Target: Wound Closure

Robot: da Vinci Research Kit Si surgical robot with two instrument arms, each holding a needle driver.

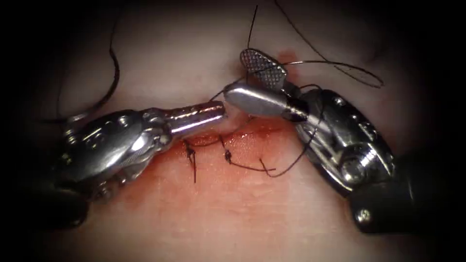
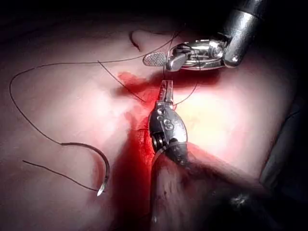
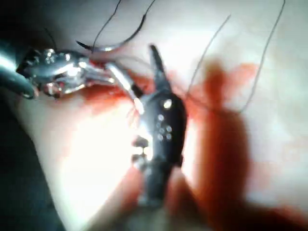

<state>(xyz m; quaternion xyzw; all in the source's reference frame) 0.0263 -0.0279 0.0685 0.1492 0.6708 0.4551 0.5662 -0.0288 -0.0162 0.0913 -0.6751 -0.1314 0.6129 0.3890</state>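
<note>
My left tool (image 1: 219, 111) comes in from the left with its jaws shut on the thread (image 1: 228, 90) just above the cut (image 1: 242, 138); it also shows in the left wrist view (image 2: 166, 90). My right tool (image 1: 237, 75) faces it tip to tip, jaws open and holding nothing, with thread draped around its wrist (image 1: 310, 131). The curved needle (image 2: 98, 156) lies free on the tissue, not in it, with thread trailing from it. In the endoscope view the needle (image 1: 115, 73) rests just behind the left tool.
Two tied stitches (image 1: 190, 151) (image 1: 227, 156) with short cut tails cross the cut. Red fluid (image 1: 233, 160) stains the tissue around them. Loose thread loops (image 1: 354, 73) over the tissue behind the right tool.
</note>
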